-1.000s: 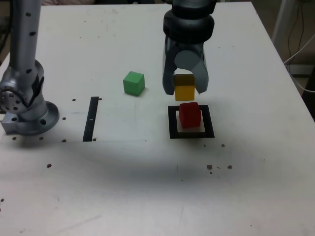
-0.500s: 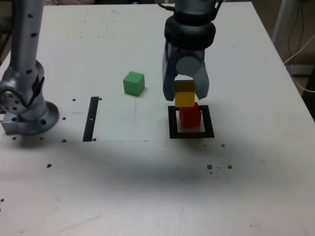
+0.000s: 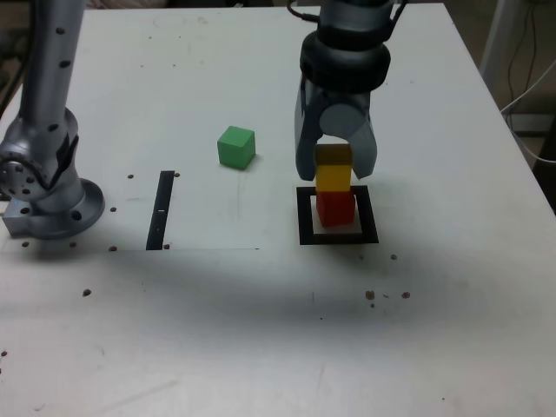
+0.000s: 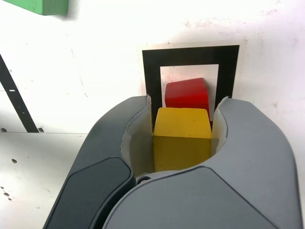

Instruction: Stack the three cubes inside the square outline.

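Matt cubes, smooth grey gripper

The cubes, yellow (image 4: 181, 136), red (image 4: 187, 94) and green (image 3: 235, 146), look matt; the gripper (image 4: 181, 138) shells smooth plastic; the table (image 3: 261, 330) matt white, speckled.

Exterior view: stood high at the table's (image 3: 261, 347) front edge, faced down across it, moderately far | Wrist view: looked close along the gripper (image 4: 183, 143) onto the tabletop | Shared: square outline (image 3: 338, 236) (image 4: 190, 55), green cube (image 3: 235, 146) (image 4: 43, 5), black strip (image 3: 161, 208) (image 4: 16, 102).

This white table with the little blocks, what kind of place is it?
Probably a robotics lab bench: a grey robot arm's gripper holds a yellow cube, a black square outline marks the scuffed white table, and cables hang nearby.
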Tool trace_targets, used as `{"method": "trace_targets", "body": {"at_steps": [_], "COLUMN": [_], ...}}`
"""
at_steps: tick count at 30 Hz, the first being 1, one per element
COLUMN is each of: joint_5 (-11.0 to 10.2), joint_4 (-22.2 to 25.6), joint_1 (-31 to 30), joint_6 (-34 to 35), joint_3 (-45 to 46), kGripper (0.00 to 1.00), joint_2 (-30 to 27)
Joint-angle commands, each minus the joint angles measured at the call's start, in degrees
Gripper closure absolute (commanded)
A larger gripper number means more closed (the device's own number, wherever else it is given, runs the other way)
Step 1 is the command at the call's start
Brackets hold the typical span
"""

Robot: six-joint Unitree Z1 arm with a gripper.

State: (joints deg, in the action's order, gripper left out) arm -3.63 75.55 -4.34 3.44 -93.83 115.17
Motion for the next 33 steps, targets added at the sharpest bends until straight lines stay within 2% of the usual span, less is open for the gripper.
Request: {"method": "trace_targets", "body": {"at_steps": [1,18,27,33], "joint_5": [-0.12,0.77,1.34,1.40], "joint_4": [0.62,1.61,2.10,2.14], "joint_1": [-0.15,-0.15,-0.15,-0.15], "joint_6": [-0.10,-1.52,-1.89,-1.94], "joint_3": [-0.34,-1.51,-1.90,-1.38], "kGripper": [0.71,0.56,0.42,0.40], "joint_2": [0.45,1.46,1.13,1.50]}}
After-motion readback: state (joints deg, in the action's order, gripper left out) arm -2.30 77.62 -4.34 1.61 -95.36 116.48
